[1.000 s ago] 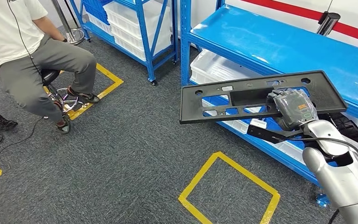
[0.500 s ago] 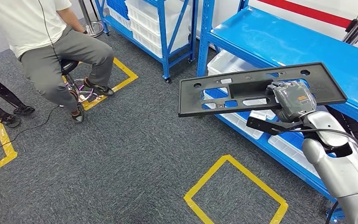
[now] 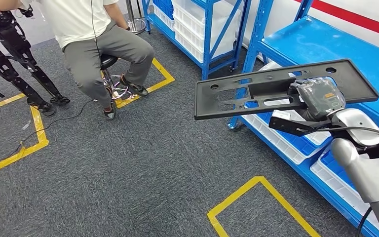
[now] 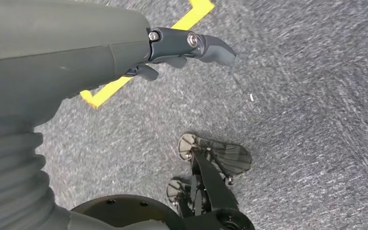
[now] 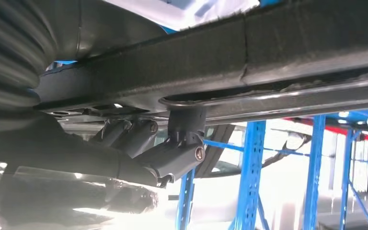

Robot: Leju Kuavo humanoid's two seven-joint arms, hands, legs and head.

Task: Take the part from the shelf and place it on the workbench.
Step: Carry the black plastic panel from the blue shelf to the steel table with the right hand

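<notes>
The right hand (image 3: pixel 317 101) hides part of the part (image 3: pixel 281 89). The person (image 3: pixel 98 34) is cut off at the head view's top edge. The shelf (image 3: pixel 335 49) runs off its right edge.

Grey carpet floor (image 3: pixel 143 168) with yellow tape squares (image 3: pixel 256 197). Blue steel shelving (image 3: pixel 321 49) at 1–3 o'clock, white bins (image 3: pixel 197 29) in rack at 12. Person on stool (image 3: pixel 109 61) at 11. White wall, red stripe (image 3: pixel 360 22) at 1.
</notes>
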